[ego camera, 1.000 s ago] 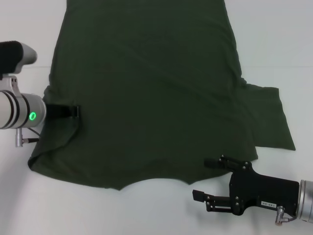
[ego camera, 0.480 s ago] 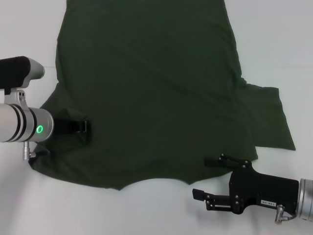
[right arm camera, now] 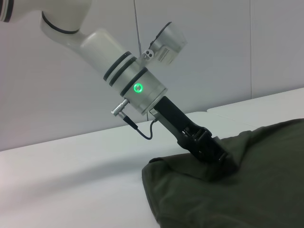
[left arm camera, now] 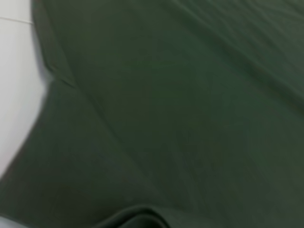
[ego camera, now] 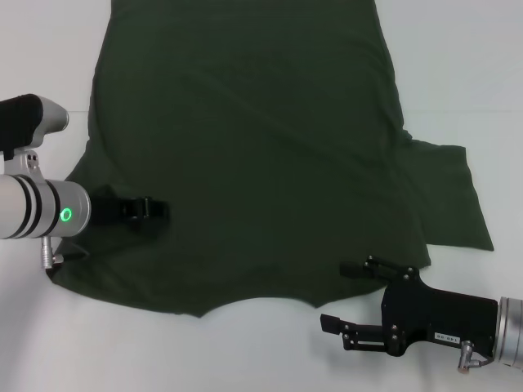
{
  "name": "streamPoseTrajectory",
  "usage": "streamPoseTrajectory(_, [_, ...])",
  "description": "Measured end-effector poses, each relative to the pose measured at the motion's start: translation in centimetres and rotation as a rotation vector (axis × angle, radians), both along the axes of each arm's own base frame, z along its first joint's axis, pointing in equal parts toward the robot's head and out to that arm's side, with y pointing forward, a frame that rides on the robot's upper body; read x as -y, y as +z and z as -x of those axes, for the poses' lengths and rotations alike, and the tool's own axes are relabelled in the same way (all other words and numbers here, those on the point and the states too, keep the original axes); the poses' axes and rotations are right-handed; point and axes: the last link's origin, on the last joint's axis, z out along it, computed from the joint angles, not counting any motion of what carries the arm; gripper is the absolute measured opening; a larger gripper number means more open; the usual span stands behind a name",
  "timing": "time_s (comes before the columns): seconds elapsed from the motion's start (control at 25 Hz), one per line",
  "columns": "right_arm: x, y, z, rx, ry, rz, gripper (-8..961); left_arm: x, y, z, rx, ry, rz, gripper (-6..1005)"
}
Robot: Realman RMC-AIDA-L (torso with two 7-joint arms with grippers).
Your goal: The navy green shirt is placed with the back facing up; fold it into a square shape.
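Observation:
The navy green shirt (ego camera: 261, 147) lies spread on the white table, its neckline notch at the near edge. My left gripper (ego camera: 155, 209) is opening at the shirt's left sleeve and letting go of that cloth, folded in over the body. The right wrist view shows the same left gripper (right arm camera: 219, 157) opening at a raised fold of the shirt (right arm camera: 247, 190). Dark cloth of the shirt (left arm camera: 190, 118) fills the left wrist view. My right gripper (ego camera: 337, 296) stands open over the shirt's near right edge, holding nothing. The right sleeve (ego camera: 453, 196) lies flat, spread outward.
The white table (ego camera: 466, 73) shows on both sides of the shirt and along the near edge. A thin seam line crosses the table at far left and far right. Nothing else lies on it.
My left gripper has moved right, drawing the left sleeve farther in over the shirt's body. The right arm has hardly moved.

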Motion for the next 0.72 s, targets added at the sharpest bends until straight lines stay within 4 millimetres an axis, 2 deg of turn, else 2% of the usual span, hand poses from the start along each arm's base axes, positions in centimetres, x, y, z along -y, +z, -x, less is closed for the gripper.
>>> streamPoseTrajectory(0.28, [0.1, 0.0, -0.2, 0.001, -0.006, -0.001, 924, 0.6, 0.4, -0.5, 0.138, 0.029, 0.048, 661])
streamPoseTrajectory(0.48, [0.2, 0.0, -0.2, 0.002, -0.007, -0.002, 925, 1.3, 2.2, 0.4, 0.282, 0.077, 0.019, 840])
streamPoseTrajectory(0.72, [0.2, 0.0, -0.3, 0.004, -0.011, -0.002, 925, 2.1, 5.9, 2.8, 0.452, 0.163, -0.090, 836])
